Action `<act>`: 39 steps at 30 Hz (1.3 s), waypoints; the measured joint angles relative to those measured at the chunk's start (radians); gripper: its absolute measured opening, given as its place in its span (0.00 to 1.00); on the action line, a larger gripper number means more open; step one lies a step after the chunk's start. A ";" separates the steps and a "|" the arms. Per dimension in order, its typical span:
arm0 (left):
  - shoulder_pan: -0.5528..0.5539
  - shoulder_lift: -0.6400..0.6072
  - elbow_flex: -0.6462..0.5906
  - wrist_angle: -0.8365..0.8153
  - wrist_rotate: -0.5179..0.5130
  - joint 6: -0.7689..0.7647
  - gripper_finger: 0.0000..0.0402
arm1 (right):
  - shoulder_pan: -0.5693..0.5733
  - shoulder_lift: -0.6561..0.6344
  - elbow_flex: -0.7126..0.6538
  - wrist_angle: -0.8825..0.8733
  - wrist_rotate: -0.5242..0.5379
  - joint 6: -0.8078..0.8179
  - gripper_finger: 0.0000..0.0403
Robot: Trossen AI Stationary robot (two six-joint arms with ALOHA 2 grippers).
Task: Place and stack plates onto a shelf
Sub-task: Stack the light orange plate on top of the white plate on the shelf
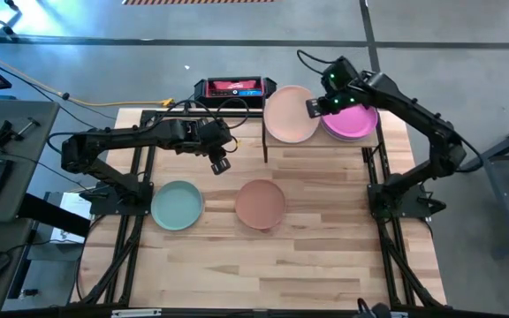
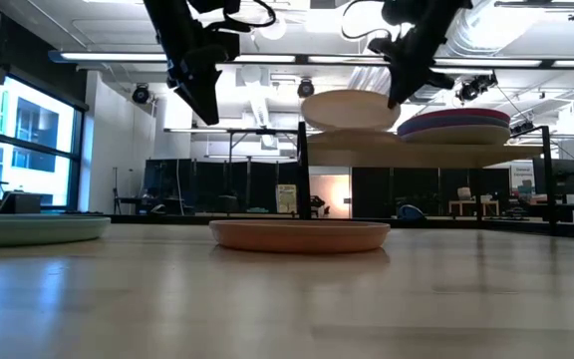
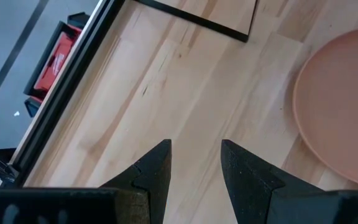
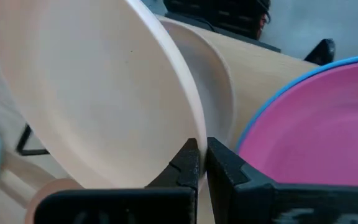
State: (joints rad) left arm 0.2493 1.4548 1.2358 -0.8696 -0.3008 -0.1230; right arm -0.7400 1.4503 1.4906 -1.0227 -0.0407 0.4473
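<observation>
from above: right gripper clenched on the rim of a round matte peach plate over the light-wood shelf with thin black frame, left half; beside it a stack topped by a round pink plate. left gripper spread and empty, above bare light-wood tabletop. round mint plate and round terracotta plate lying apart on the table. four plates counted here.

at table height: peach plate held clear above a cream plate on the shelf, unseen from above; right stack layered, three tiers perhaps.

left wrist: fingers parted over wood, terracotta plate edge nearby.

right wrist: fingers pinching the peach rim; second pale plate beneath; blue rim under pink.
</observation>
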 joint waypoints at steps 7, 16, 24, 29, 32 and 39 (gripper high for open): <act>0.000 0.000 0.000 0.000 0.000 -0.005 0.32 | -0.006 0.011 0.000 0.001 0.014 -0.046 0.00; -0.001 0.000 0.000 0.000 0.004 -0.005 0.32 | -0.006 0.015 0.000 0.000 0.018 -0.003 0.00; -0.002 0.000 0.000 0.002 0.005 -0.005 0.32 | -0.006 0.036 0.000 -0.006 0.056 -0.003 0.00; -0.001 0.000 0.000 0.003 0.005 -0.005 0.32 | -0.006 0.044 0.000 -0.004 0.056 -0.003 0.00; -0.001 0.000 0.000 0.003 0.006 -0.005 0.32 | -0.006 0.044 0.000 -0.001 0.056 0.001 0.00; -0.001 0.000 0.000 0.003 0.006 -0.005 0.32 | -0.006 0.044 0.000 -0.002 0.056 -0.017 0.00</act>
State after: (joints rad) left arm 0.2481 1.4548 1.2358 -0.8663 -0.2947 -0.1276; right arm -0.7460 1.4940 1.4906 -1.0251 0.0154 0.4303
